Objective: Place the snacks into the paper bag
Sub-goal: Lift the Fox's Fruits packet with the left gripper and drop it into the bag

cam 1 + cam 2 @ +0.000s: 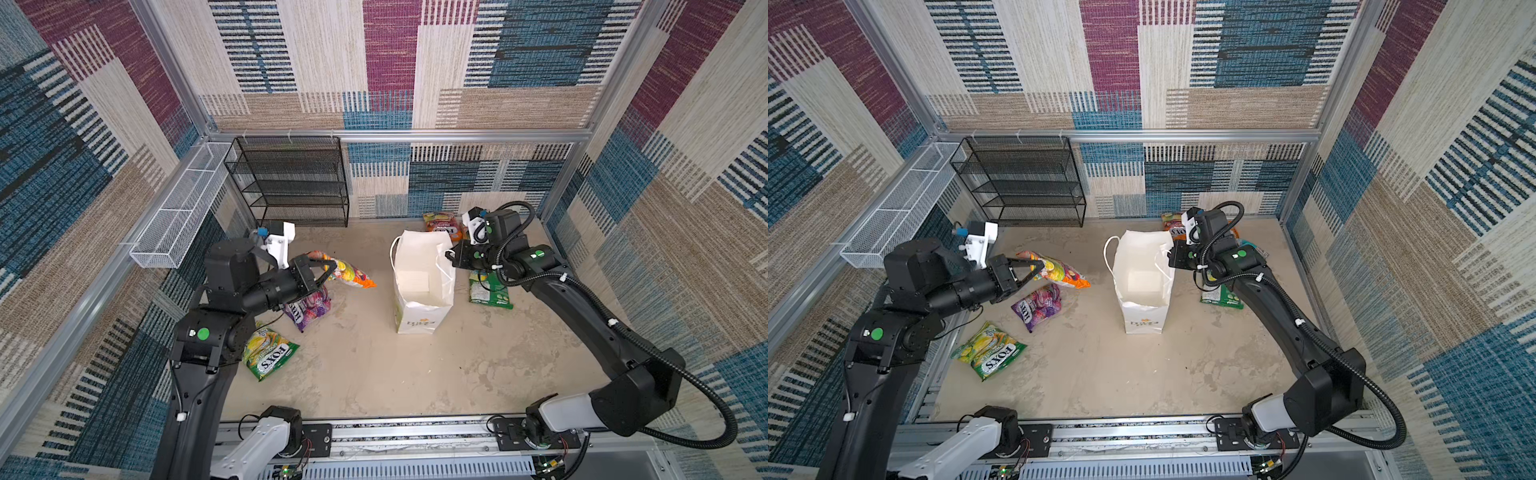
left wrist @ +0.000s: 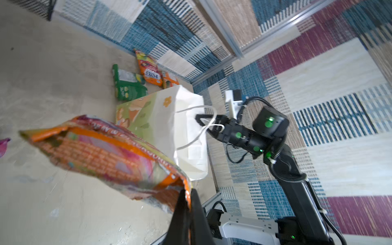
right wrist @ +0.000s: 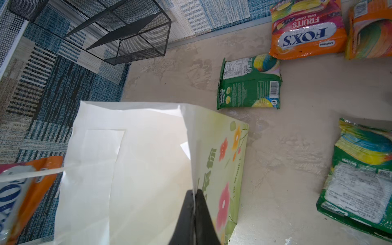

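Note:
My left gripper [image 1: 328, 266] [image 2: 187, 194] is shut on one end of an orange snack packet [image 1: 351, 274] [image 1: 1061, 274] [image 2: 101, 148], which hangs above the floor left of the paper bag [image 1: 419, 307] [image 1: 1144, 316]. The white bag stands upright with its mouth open. My right gripper [image 1: 449, 254] [image 3: 194, 192] is shut on its right rim. Other snacks lie on the floor: a purple one [image 1: 309, 309], a green-yellow FOX'S one [image 1: 270, 353], an orange FOX'S one [image 3: 307, 31] at the back wall and green ones [image 3: 250, 84] [image 3: 360, 169] right of the bag.
A black mesh rack [image 1: 291, 183] stands against the back wall on the left. A white wire basket [image 1: 178, 216] hangs along the left wall. The arms' metal rail [image 1: 415, 432] runs along the front edge.

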Tool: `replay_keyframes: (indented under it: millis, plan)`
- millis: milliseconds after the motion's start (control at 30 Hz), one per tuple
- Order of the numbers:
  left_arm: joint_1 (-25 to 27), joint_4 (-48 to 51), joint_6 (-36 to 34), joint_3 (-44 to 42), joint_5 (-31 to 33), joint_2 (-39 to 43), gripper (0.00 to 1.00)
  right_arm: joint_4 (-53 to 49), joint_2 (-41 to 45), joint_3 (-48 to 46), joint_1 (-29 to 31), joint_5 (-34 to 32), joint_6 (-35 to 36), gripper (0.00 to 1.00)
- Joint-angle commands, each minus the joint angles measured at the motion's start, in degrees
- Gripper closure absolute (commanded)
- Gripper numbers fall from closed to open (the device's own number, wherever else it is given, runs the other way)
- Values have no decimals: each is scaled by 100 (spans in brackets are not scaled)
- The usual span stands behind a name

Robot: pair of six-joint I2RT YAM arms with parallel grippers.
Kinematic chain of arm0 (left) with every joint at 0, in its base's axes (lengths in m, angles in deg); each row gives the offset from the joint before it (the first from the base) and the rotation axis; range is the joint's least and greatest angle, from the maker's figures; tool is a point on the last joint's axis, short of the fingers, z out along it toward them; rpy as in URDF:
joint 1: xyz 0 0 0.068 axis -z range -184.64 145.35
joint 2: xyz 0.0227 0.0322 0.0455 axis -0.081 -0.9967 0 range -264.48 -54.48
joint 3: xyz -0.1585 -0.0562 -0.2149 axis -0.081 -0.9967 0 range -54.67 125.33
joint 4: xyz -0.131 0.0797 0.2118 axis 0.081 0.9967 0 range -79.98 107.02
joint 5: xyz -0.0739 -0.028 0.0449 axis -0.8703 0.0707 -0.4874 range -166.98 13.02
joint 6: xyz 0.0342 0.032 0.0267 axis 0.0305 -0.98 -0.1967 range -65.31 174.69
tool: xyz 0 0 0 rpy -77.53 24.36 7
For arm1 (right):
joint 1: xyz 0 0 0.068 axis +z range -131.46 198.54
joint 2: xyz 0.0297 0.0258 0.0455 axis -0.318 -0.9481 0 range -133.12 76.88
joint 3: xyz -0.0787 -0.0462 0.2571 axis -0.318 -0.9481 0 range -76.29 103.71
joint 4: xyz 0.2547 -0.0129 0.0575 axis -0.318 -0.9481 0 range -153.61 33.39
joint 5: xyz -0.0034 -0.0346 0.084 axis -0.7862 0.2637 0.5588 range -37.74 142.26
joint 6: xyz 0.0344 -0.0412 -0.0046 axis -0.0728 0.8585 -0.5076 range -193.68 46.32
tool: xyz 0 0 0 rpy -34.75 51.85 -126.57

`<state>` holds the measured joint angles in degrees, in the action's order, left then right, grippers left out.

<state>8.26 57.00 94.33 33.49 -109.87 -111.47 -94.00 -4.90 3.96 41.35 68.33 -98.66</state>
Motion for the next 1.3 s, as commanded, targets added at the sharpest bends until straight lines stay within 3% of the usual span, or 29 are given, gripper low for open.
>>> replay_keyframes:
  millis: [0, 267, 433, 633, 933, 1267]
  plan:
    - [437, -26, -421, 916, 247, -381, 100, -101, -69, 52, 37, 58, 104, 100]
    - [2064, -31, -773, 2661, 600, -1809, 100, -260, -289, 273, 209, 54, 116, 100]
    - [2706, 333, -1072, 3643, 1059, -2822, 100, -331, -313, 352, 354, 18, 107, 100]
    - [2769, 745, -1203, 4270, 1415, -3707, 100, -357, -130, 219, 392, 30, 70, 100]
    - [2767, 767, -1355, 3653, 1671, -3783, 100, -471, -20, 52, 391, -129, 213, 100]
    - [2753, 954, -1538, 3376, 2518, -3994, 100, -530, -39, 158, 391, -188, 281, 100]
